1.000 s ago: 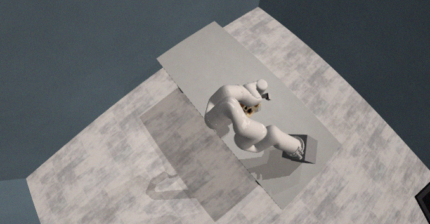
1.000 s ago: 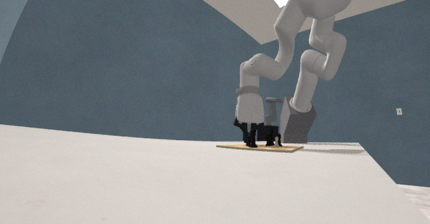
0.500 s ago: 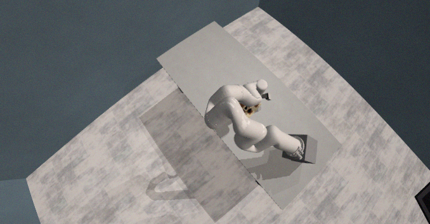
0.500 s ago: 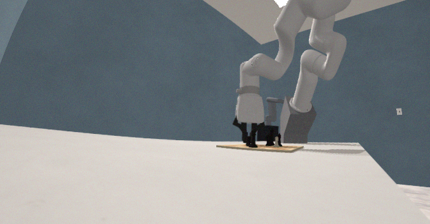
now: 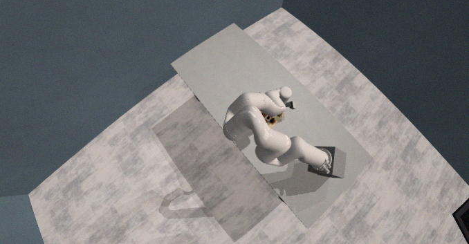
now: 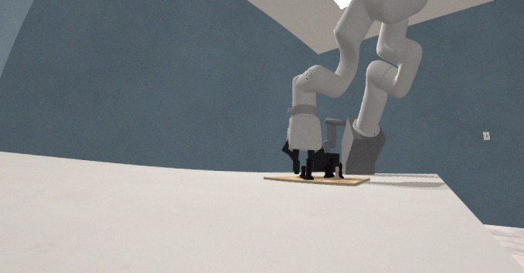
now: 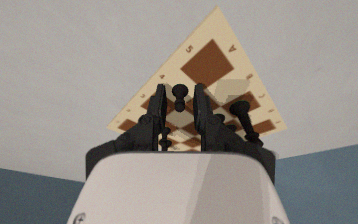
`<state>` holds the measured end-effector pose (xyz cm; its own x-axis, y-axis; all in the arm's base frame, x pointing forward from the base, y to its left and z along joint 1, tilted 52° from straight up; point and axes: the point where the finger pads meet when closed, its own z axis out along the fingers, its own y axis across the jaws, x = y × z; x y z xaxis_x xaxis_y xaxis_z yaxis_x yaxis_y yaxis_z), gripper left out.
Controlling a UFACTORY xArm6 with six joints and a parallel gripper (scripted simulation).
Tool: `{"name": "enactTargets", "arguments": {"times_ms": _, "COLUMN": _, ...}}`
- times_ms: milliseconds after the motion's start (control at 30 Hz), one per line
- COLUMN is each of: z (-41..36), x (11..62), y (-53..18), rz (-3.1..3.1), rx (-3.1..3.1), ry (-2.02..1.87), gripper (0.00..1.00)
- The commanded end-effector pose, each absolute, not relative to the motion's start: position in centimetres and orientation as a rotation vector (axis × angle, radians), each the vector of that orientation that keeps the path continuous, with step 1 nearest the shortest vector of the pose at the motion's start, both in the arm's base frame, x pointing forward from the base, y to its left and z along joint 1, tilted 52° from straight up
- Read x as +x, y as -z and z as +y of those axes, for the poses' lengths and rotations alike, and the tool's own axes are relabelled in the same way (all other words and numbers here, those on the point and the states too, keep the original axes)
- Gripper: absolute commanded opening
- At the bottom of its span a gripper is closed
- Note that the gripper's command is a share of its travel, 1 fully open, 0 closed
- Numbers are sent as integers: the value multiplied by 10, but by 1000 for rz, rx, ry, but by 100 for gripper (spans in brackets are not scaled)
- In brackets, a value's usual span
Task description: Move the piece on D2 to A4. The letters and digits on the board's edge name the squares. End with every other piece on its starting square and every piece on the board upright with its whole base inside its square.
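Observation:
The wooden chessboard (image 7: 205, 94) lies on the white table; it also shows in the exterior view (image 6: 317, 179). A black pawn (image 7: 179, 96) stands upright between my fingers, on the light square next to the brown corner square, in the row marked 4. My gripper (image 7: 179, 94) is open, with a small gap on each side of the pawn. In the exterior view the gripper (image 6: 303, 163) hangs low over the board's left end. In the top view the arm hides most of the board (image 5: 274, 120).
A taller black piece (image 7: 243, 120) stands right of my fingers, with other black pieces partly hidden behind them. A white piece (image 6: 338, 172) stands near the board's right end. The robot base (image 6: 361, 148) is well away from the board.

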<state>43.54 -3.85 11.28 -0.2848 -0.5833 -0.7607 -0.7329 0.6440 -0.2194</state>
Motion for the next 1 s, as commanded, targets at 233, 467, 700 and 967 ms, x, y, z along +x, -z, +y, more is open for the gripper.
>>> {"name": "enactTargets", "arguments": {"times_ms": 233, "z": -42, "x": 432, "y": -117, "rz": 1986, "rx": -1028, "ry": -213, "gripper": 34}}
{"name": "enactTargets", "arguments": {"times_ms": 467, "z": -56, "x": 415, "y": -134, "rz": 1986, "rx": -1028, "ry": -213, "gripper": 34}}
{"name": "enactTargets", "arguments": {"times_ms": 700, "z": -71, "x": 395, "y": -153, "rz": 1986, "rx": -1028, "ry": -213, "gripper": 34}}
{"name": "enactTargets", "arguments": {"times_ms": 967, "z": -83, "x": 381, "y": -167, "rz": 1986, "rx": -1028, "ry": -213, "gripper": 34}}
